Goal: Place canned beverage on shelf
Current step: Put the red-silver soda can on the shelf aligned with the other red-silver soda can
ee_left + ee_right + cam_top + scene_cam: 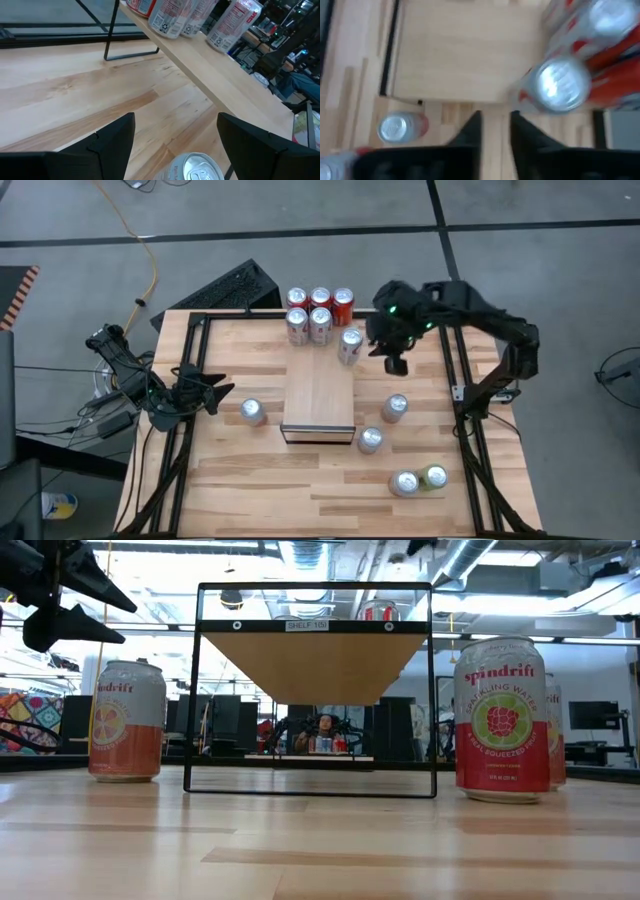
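The shelf (318, 405) stands mid-table, light wood with a dark front edge. Several cans stand on its far end (320, 312). The nearest of them (350, 345) is by the shelf's right long edge, and its silver top (562, 85) shows in the right wrist view. My right gripper (395, 363) hangs above the table just right of that can, pointing steeply down. Its fingers (495, 127) are drawn nearly together with nothing between them. My left gripper (222, 392) is open at the table's left, raised above and beside a can (252, 412) that stands on the tabletop.
Loose cans (396, 408) stand on the table right of the shelf and near its front corner (370, 440). Two more lie near the front right (418, 480). A black frame (460, 395) runs along the table's sides, and a black wedge-shaped box lies beyond the far edge.
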Robot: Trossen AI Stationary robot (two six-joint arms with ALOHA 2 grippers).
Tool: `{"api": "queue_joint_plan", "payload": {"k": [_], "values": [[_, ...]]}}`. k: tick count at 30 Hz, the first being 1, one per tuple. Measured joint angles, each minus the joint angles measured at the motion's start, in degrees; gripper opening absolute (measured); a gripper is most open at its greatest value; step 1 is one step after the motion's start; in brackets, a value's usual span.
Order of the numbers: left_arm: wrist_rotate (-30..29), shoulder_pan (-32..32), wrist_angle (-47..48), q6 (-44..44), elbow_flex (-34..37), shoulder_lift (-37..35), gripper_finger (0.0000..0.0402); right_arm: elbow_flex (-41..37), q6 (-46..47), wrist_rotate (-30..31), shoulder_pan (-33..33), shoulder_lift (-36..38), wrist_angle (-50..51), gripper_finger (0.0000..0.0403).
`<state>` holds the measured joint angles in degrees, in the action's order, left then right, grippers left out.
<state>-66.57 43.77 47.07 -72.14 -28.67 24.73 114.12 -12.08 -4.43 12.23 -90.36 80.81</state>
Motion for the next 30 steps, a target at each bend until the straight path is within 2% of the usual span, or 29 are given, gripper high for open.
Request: {"api": "queue_joint_plan", "payload": {"k": [2, 3, 9, 15, 19, 22, 27, 30], "values": [[0.0, 0.0, 0.0, -0.1, 0.0, 0.0, 0.0270, -5.3, 0.3, -0.1, -0.1, 0.9, -1.6, 0.0021], [0.0, 0.0, 0.0, 0.0, 0.0, 0.0, 0.0270, -8.4, 0.7, -0.1, -0.6, 1.7, -3.7, 0.0012], [-0.1, 0.0, 0.0, -0.1, 0.0, 0.0, 0.0270, -25.5, 6.9, 0.1, -3.8, 8.0, -19.7, 0.0004], [-0.1, 0.0, 0.0, -0.4, 0.0, 0.0, 0.0270, -37.3, 12.9, 6.2, -5.5, 12.3, -35.5, 0.0001], [-0.2, 0.0, 0.0, -1.1, 0.0, 0.0, 0.0270, -41.5, 13.8, 7.6, -5.3, 12.3, -38.1, 0.0000], [-0.2, 0.0, 0.0, -1.4, 0.0, 0.0, 0.0270, -42.6, 13.7, 8.4, -5.0, 12.3, -38.1, 0.0000], [-0.5, 0.0, 0.0, -2.1, 0.0, 0.0, 0.0270, -43.2, 11.6, 13.4, -3.8, 12.4, -38.1, 0.0000], [-1.2, 0.0, 0.0, -2.2, 0.0, 0.0, 0.0270, -43.2, 10.1, 13.5, -2.2, 11.9, -40.2, 0.0000]]}}
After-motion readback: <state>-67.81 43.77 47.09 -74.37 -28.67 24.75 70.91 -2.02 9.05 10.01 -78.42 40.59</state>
